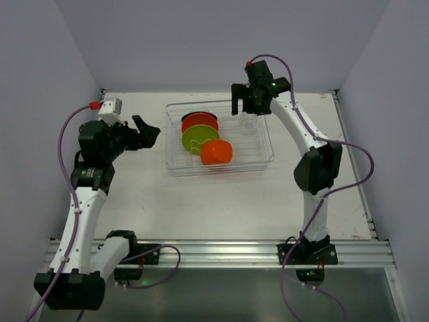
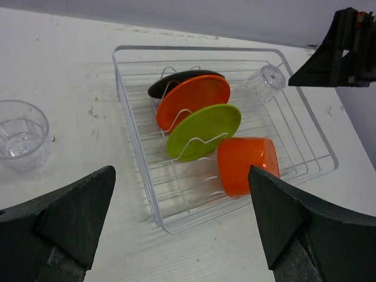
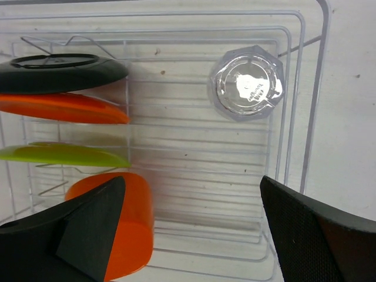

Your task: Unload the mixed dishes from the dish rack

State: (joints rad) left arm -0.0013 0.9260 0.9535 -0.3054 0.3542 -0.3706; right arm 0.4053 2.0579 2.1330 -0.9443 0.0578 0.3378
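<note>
Three plates stand on edge in the dish rack [image 2: 292,132]: black plate [image 2: 176,82] farthest, then orange plate [image 2: 194,101], then lime plate [image 2: 205,130], with the orange cup [image 2: 247,164] on its side just nearer me. An upturned glass cup [image 3: 247,82] sits in the far right corner with bare wire around it, my right jaws wide apart above. My left jaws, also wide apart, hover over the worktop [image 2: 70,76] beside a second glass cup [image 2: 22,135] outside the rim.

A white table [image 1: 201,208] stands boxed in by plain pale grey walls [image 1: 201,40] under even light.
</note>
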